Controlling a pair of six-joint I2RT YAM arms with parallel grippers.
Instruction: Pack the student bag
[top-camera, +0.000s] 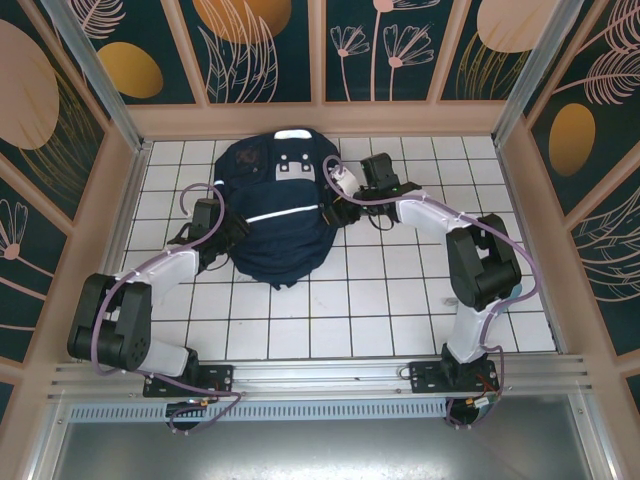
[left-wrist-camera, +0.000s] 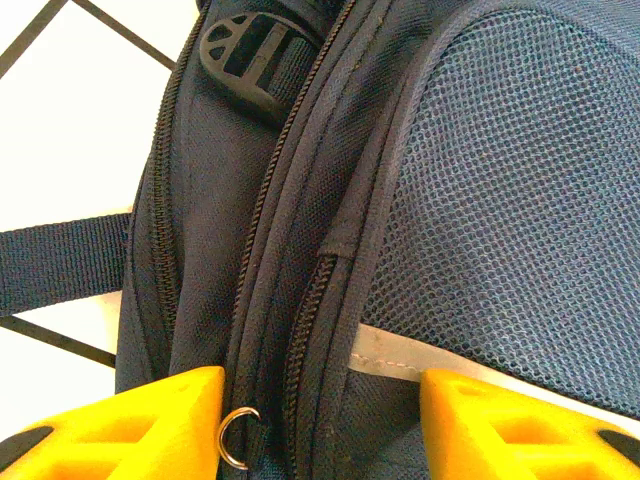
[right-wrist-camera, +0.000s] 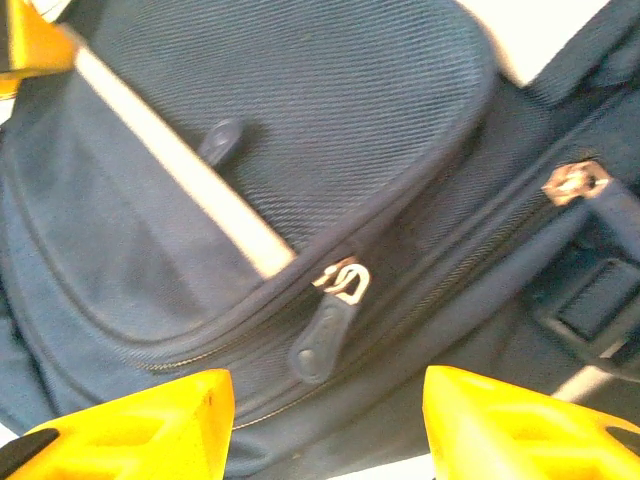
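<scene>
Where the left gripper (left-wrist-camera: 320, 385) meets the bag (top-camera: 275, 220), its yellow fingers (left-wrist-camera: 150, 425) stand part-way apart astride a zipped seam, with a small metal ring (left-wrist-camera: 238, 437) just beside the finger at seven o'clock. Whether they are pinching the cloth or only bracketing it I cannot tell. The right gripper (right-wrist-camera: 328, 385) is posed the same way, jaws apart over the bag's edge and a dark teardrop zip pull (right-wrist-camera: 325, 335) lying at twelve o'clock from the gap; a grip there cannot be confirmed either. Seen from above, the left gripper sits at the bag's eight o'clock edge and the right at its three o'clock edge. The bag itself lies flat on the white tiled table (top-camera: 400, 300), toward twelve o'clock, close to the far wall. My judgement is that packing is well along: the bag looks rounded and full, and every zip track in the wrist views runs closed, including a second copper-coloured slider (right-wrist-camera: 575, 182) at two o'clock. Whatever is left seems to be closing or settling, though the main opening is hidden. The cloth is coarse woven navy nylon, with open honeycomb mesh (left-wrist-camera: 510, 200) on one panel. A flat pale stripe (right-wrist-camera: 180, 160) crosses a pocket, a ribbed black plastic buckle (left-wrist-camera: 255, 50) sits at eleven o'clock, and a flat webbing strap (left-wrist-camera: 60, 265) trails at nine o'clock.
</scene>
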